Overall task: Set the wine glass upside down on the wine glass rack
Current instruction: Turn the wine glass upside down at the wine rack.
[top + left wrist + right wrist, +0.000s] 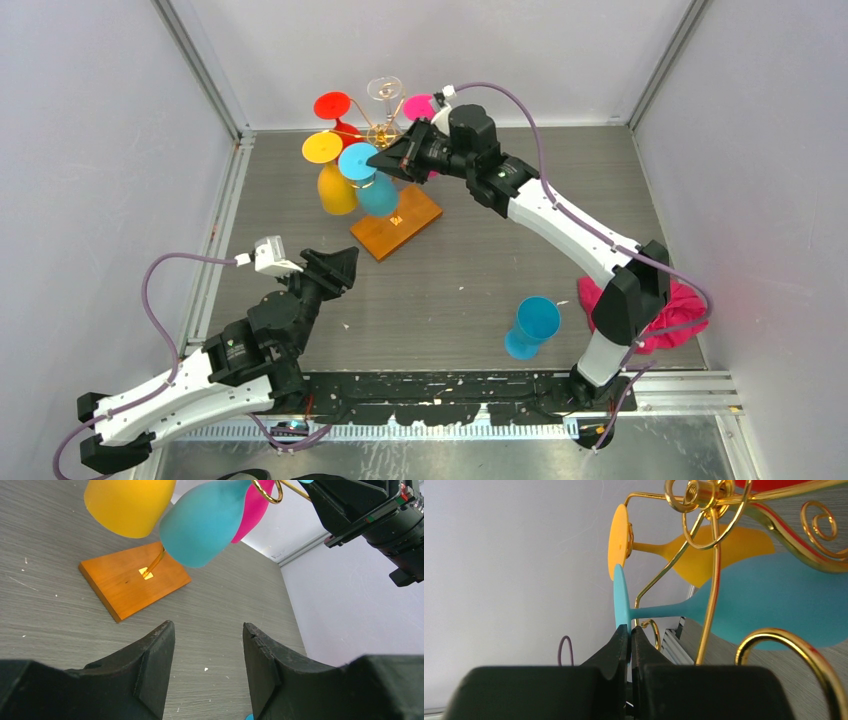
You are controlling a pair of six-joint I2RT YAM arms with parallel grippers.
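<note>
yellow glass [337, 190] hangs beside teal glass [378, 195]

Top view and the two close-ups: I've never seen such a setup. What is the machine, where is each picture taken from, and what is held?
Two robot arms stand at the near edge of a table. The top view looks down from above and behind them; each close-up comes from a camera on one wrist. On the table stands a gold wine glass rack with glasses hanging upside down, including a yellow glass and a teal glass. A blue glass and a pink cloth sit nearer the arms. The right gripper is shut on the teal glass's foot. The left gripper is open, holding nothing.
</note>
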